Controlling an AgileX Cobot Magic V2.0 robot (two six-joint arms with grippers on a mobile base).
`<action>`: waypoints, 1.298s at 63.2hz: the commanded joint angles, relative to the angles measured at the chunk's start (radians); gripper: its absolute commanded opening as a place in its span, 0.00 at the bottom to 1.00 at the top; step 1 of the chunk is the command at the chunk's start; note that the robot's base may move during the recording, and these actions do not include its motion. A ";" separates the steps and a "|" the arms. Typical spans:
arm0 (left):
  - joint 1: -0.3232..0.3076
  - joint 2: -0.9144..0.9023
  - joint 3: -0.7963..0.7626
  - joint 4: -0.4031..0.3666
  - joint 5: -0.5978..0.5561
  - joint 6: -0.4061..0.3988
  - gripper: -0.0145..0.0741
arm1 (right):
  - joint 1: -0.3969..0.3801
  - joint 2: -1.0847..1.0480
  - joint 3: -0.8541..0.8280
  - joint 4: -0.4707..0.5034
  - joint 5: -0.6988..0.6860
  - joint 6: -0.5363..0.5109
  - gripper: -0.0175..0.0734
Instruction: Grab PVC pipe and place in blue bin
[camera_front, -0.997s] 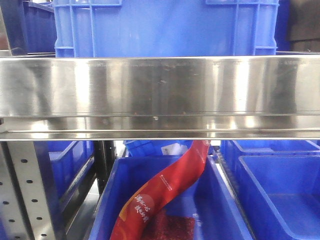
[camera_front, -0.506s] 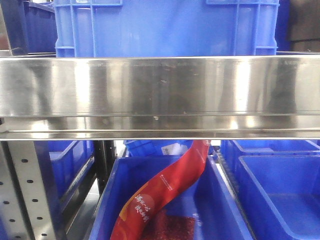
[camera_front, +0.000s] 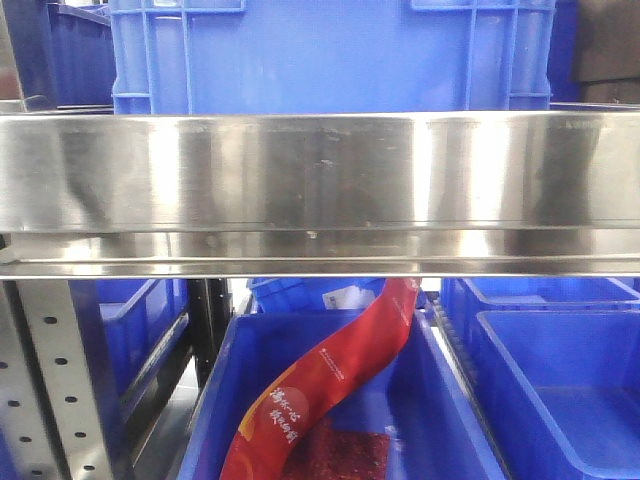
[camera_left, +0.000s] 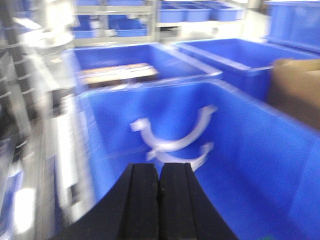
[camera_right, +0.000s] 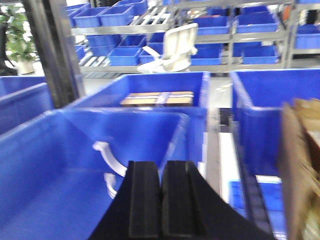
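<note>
White curved PVC pieces (camera_left: 175, 140) lie inside a blue bin (camera_left: 260, 150).

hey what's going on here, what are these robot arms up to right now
Both arms hang over a blue bin with nothing held. The left tool and the right tool are each shut and empty. Two white curved clamp pieces lie on the bin floor ahead of them. The left wrist view is blurred. The front view shows only a steel shelf rail and more bins, one holding a red packet.
</note>
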 joint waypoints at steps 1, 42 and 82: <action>0.013 -0.080 0.112 -0.010 -0.072 0.001 0.04 | -0.016 -0.062 0.110 -0.015 -0.122 -0.005 0.01; 0.265 -0.727 0.789 -0.027 -0.229 0.001 0.04 | -0.098 -0.388 0.588 -0.008 -0.271 -0.005 0.01; 0.314 -0.831 0.820 -0.027 -0.184 0.001 0.04 | -0.098 -0.646 0.613 -0.008 -0.175 -0.005 0.01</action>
